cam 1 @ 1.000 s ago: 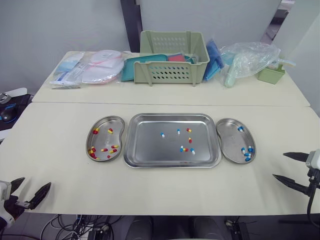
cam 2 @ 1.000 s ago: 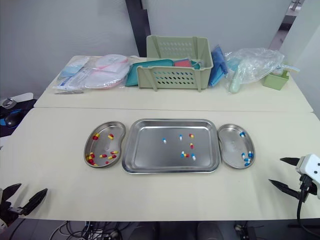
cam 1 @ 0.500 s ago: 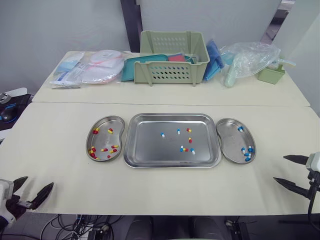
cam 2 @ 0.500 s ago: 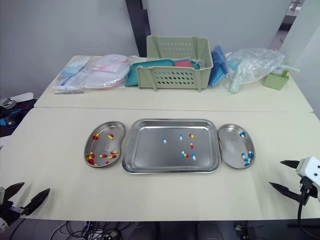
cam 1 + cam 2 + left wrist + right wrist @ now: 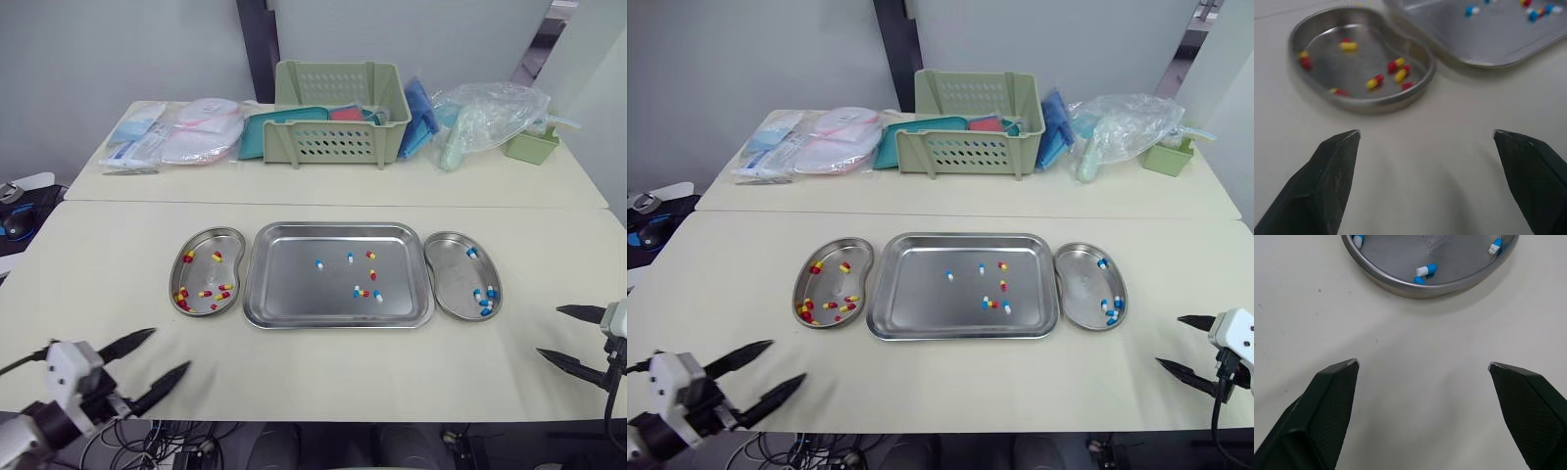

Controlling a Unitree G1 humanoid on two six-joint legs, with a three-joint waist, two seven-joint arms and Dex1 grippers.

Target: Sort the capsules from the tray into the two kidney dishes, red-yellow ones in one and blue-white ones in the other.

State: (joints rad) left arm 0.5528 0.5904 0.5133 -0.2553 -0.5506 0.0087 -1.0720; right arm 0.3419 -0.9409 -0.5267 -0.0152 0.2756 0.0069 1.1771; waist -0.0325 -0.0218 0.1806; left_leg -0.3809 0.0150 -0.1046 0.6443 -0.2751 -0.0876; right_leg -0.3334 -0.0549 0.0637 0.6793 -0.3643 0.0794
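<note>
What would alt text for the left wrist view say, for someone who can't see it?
The left gripper, its two black fingers spread open, points across a pale table at a steel kidney dish holding red-yellow capsules. Beside the dish lies a corner of the steel tray with a few capsules.

Clinic-style lab: steel tray (image 5: 294,284), 2 kidney dishes (image 5: 201,274) (image 5: 451,269), packaged medical supplies (image 5: 167,137).

2 head eyes share tray (image 5: 294,286) from above, wrist views low, close
</note>
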